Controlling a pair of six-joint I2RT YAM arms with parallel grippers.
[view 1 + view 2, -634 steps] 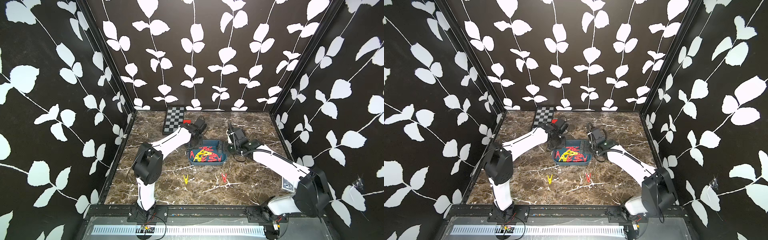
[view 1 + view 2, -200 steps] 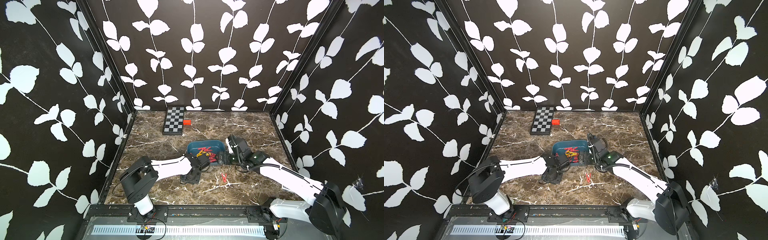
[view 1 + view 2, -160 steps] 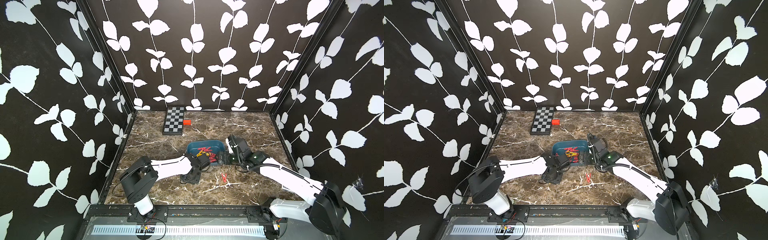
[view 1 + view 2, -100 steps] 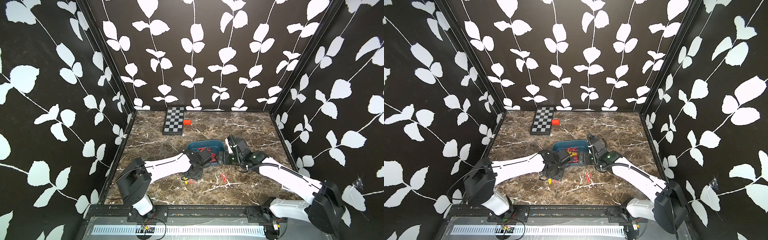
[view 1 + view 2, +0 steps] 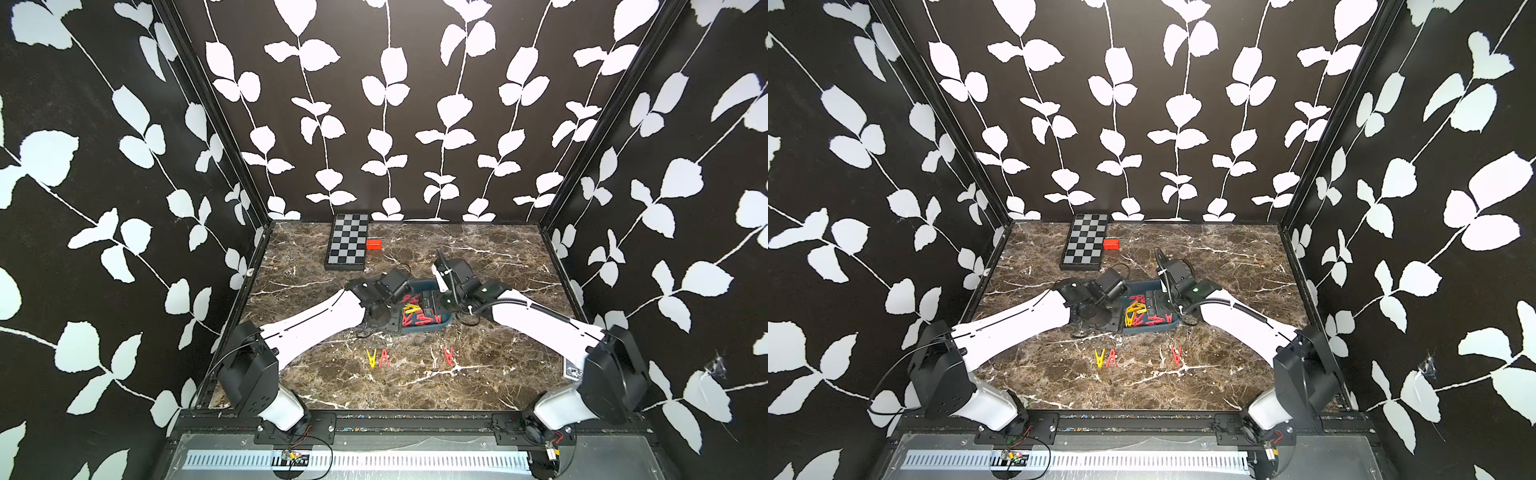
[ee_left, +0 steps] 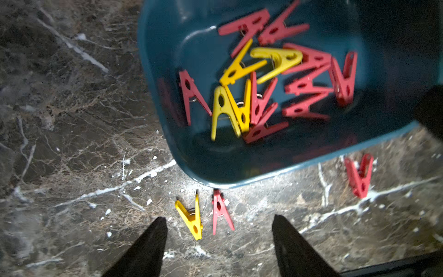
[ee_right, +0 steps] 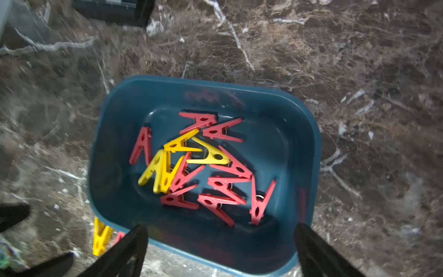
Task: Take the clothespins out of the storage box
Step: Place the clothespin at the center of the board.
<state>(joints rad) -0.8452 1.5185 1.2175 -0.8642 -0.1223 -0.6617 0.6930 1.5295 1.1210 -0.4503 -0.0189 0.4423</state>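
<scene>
Storage box [image 5: 424,328] at centre of tabletop [image 5: 498,266] in both top views, dark teal. Clothespins [image 7: 191,165] heaped inside, mostly red, few yellow. Yellow clothespin [image 5: 371,358] and red clothespin [image 5: 384,357] side by side on tabletop, below box in frame. Lone red clothespin [image 5: 448,355] to their right. Left fingers [image 6: 148,247] spread wide, gripping nothing. Right fingers [image 7: 129,247] spread wide over box, empty

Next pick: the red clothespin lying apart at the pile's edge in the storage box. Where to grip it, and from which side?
Grip the red clothespin across its narrow joined end, coming straight down. It lies flat on the storage box floor; that end is clear of the yellow pegs, while its splayed legs reach toward them.
</scene>
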